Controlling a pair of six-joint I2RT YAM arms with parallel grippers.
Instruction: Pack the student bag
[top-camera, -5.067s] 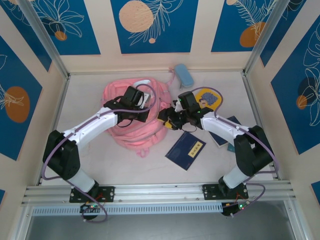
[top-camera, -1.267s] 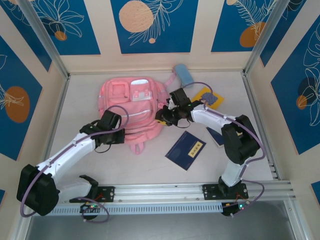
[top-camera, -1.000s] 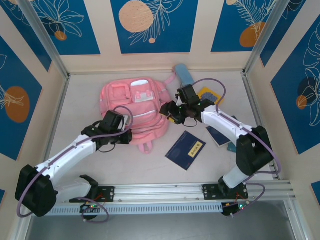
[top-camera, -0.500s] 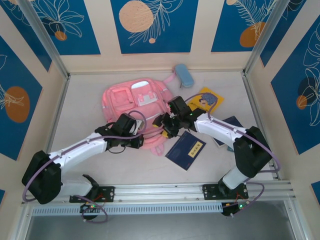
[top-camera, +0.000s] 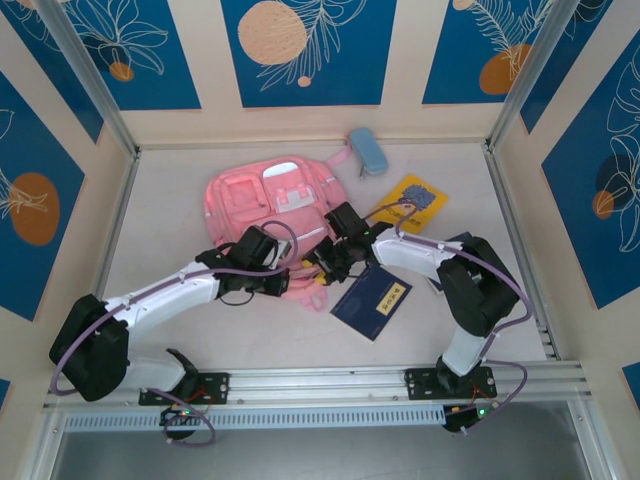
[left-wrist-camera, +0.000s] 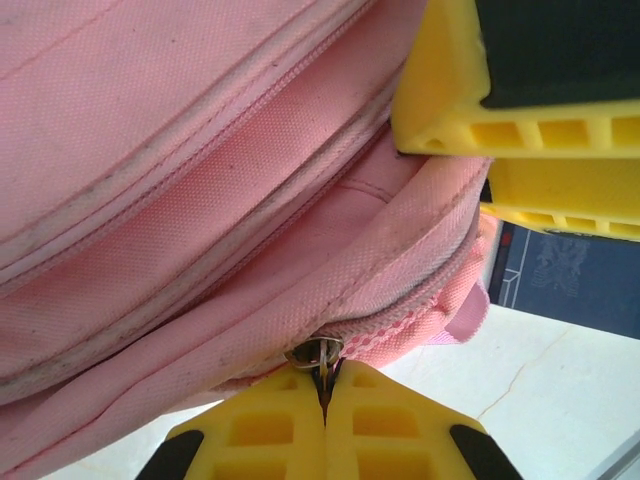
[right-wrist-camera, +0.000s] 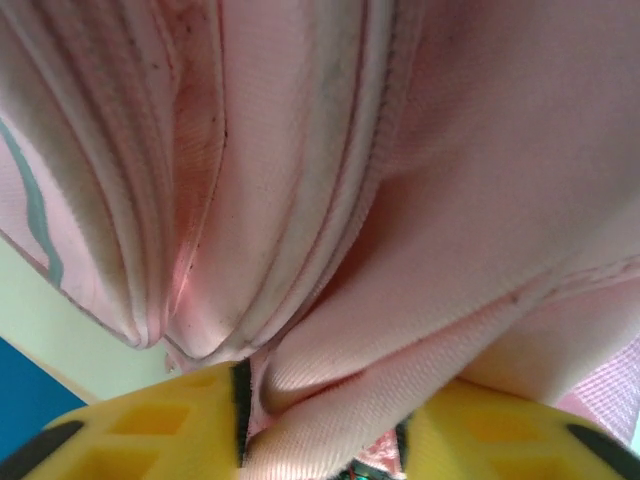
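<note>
From above, the pink student bag (top-camera: 265, 200) lies flat on the tabletop (top-camera: 170, 200), in the upper middle of the frame. Both arms reach to its lower right corner. The left gripper (top-camera: 298, 285) and the right gripper (top-camera: 322, 265) sit close together there. A navy booklet (top-camera: 372, 297) lies just right of them. A yellow book (top-camera: 412, 197) lies higher up, and a light-blue pencil case (top-camera: 367, 150) is near the back wall.

In the left wrist view, the left jaws at the bottom middle are clenched on the little metal zipper pull (left-wrist-camera: 318, 352) at the bag's edge. The right gripper's yellow fingers (left-wrist-camera: 480, 110) press on the bag in the upper right.

In the right wrist view, a fold of pink cloth is bunched between the right jaws at the bottom. They seem to be pinching the bag.

I think the step is unzipping the bag. Next, the right arm should hold the cloth tight while the left arm pulls the zip along its track. Then the books can go in.
</note>
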